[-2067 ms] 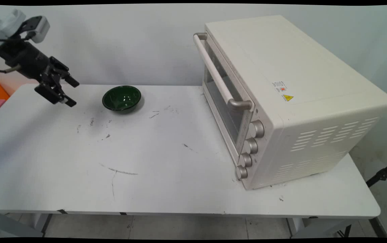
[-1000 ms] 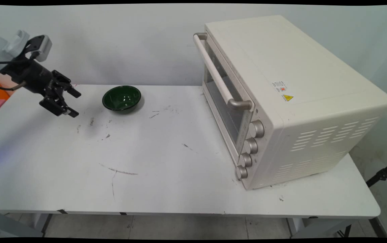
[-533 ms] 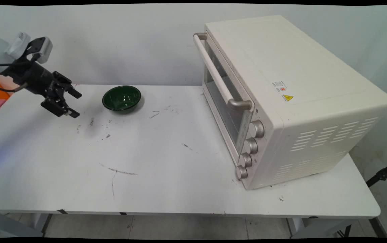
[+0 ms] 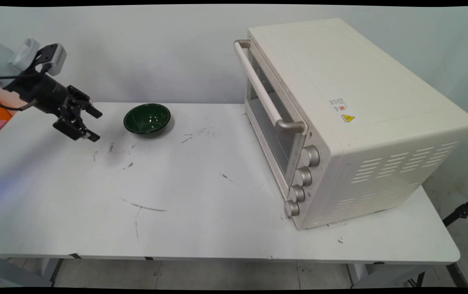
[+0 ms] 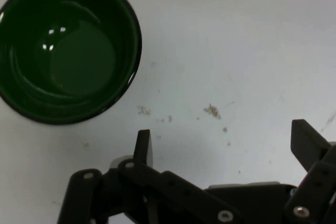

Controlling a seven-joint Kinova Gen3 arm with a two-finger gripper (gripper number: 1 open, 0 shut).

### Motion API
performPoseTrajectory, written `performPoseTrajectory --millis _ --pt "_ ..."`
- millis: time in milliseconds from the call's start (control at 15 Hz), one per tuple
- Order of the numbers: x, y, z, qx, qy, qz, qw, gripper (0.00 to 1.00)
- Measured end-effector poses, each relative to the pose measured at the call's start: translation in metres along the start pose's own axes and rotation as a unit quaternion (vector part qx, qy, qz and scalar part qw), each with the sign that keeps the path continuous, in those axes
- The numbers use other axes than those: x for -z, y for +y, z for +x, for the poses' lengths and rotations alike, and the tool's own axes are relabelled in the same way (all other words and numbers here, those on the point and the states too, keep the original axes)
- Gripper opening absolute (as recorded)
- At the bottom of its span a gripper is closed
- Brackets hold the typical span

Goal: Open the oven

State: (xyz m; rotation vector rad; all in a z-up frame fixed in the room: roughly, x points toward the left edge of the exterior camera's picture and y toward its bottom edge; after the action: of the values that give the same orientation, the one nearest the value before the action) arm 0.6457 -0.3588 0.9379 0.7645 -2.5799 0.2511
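Sitting widest on our table: cream toaster oven at right, door shut, handle across front. We see green bowl upright and empty at far left-centre, well apart from oven. Our gripper hovers above tabletop near bowl's left, fingers spread wide, holding nothing. We judge risk: low sideways travel could knock rim, sliding or tipping bowl
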Motion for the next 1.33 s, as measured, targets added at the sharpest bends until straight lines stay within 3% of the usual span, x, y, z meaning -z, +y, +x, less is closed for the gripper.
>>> performPoseTrajectory --millis 533,933,1333 --pt "0.008 0.012 0.052 0.008 0.051 -0.008 0.9987 1.0" --pt "0.014 0.019 0.104 0.012 0.105 -0.016 0.9943 1.0" --pt "0.021 0.025 0.146 0.008 0.141 -0.018 0.9898 1.0"
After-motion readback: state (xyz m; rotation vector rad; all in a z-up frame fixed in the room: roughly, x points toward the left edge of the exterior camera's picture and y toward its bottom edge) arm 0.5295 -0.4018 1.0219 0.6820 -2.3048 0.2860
